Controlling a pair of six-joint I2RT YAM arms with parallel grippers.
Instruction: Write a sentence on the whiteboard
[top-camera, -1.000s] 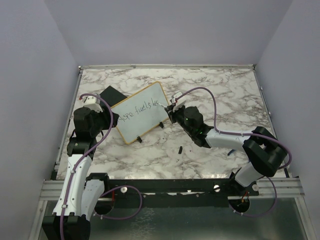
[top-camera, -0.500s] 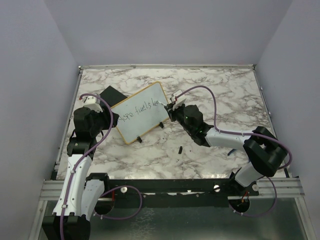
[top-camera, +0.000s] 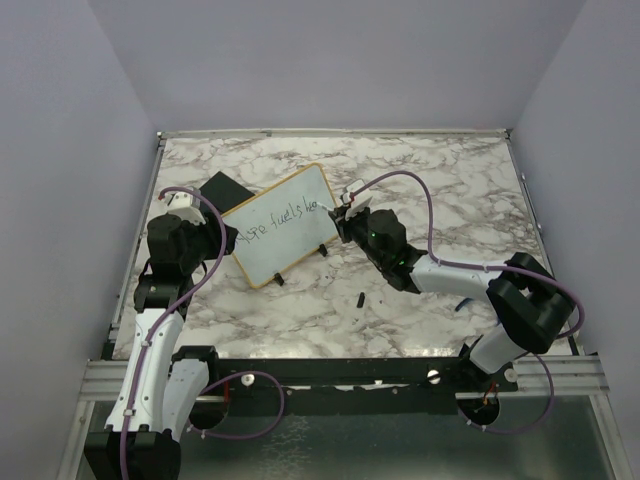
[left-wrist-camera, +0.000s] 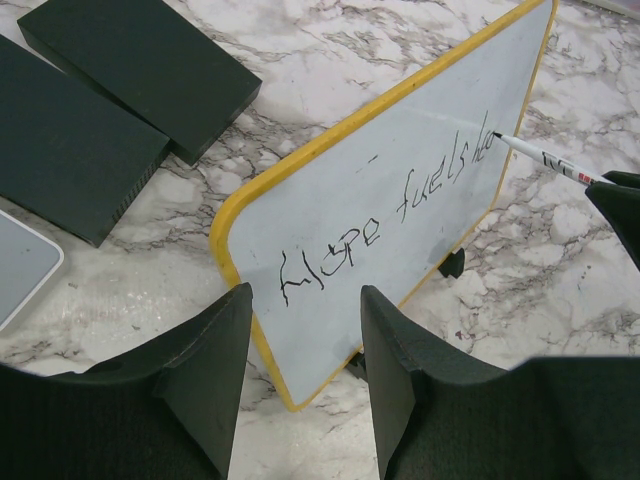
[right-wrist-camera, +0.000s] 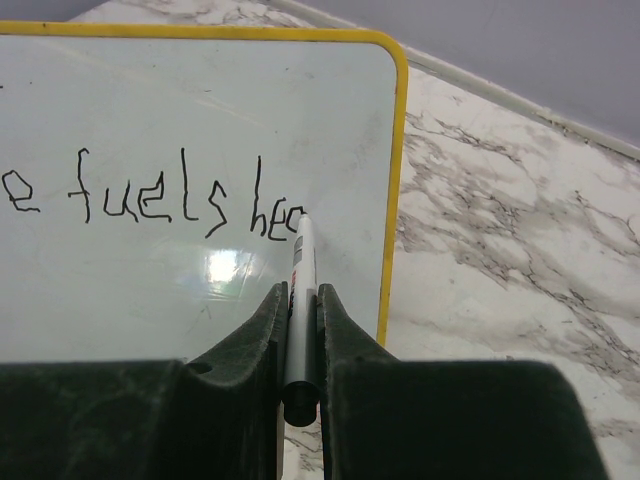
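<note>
The whiteboard (top-camera: 278, 225) with a yellow frame stands tilted on black feet at the table's left middle. It also shows in the left wrist view (left-wrist-camera: 400, 200) and the right wrist view (right-wrist-camera: 180, 130). The sentence (left-wrist-camera: 390, 215) reads "Hope fuels he" in thin dark strokes; its end shows in the right wrist view (right-wrist-camera: 190, 205). My right gripper (right-wrist-camera: 302, 295) is shut on a white marker (right-wrist-camera: 301, 300), its tip touching the board just after the last letters. The marker also shows in the left wrist view (left-wrist-camera: 545, 160). My left gripper (left-wrist-camera: 305, 310) is open, empty, near the board's lower left corner.
Two flat black blocks (left-wrist-camera: 140, 70) lie left of and behind the board. A black marker cap (top-camera: 359, 298) lies on the marble in front of the board. A small dark item (top-camera: 461, 306) lies near the right arm. Walls enclose the table.
The right gripper with the marker has shifted slightly along the board's right end and the writing there has grown by a stroke or two. The left arm has not moved.
</note>
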